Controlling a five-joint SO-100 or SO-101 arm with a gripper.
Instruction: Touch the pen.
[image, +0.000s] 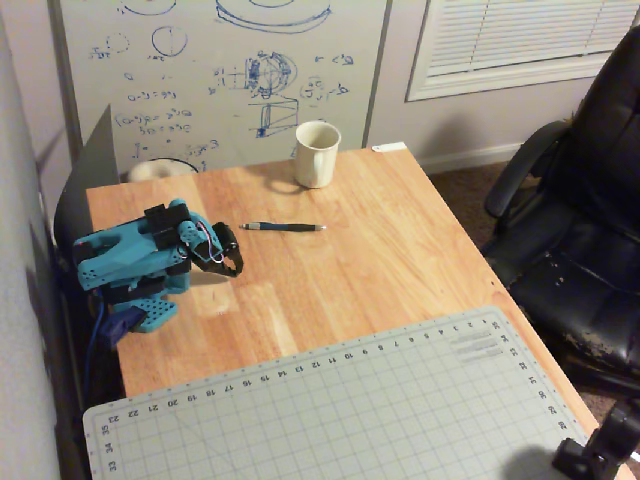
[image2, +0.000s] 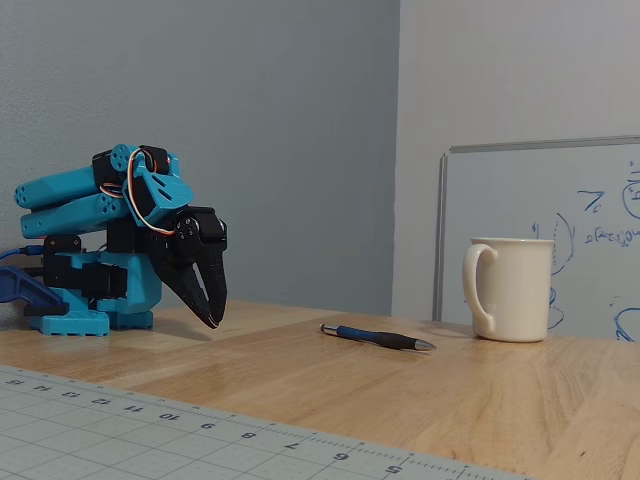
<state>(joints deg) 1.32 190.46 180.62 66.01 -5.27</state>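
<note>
The pen (image: 283, 227) is thin and dark blue with a silvery tip; it lies flat on the wooden table, also seen low in the fixed view as the pen (image2: 377, 337). My blue arm is folded over its base at the table's left side. Its black gripper (image: 236, 267) points down, shut, with nothing in it, its tips just above the wood. In the fixed view the gripper (image2: 213, 322) stands left of the pen, apart from it by about the pen's own length.
A cream mug (image: 316, 153) stands beyond the pen near the table's far edge, in front of a whiteboard (image: 220, 80). A grey cutting mat (image: 340, 410) covers the near part of the table. A black office chair (image: 580, 220) stands at the right.
</note>
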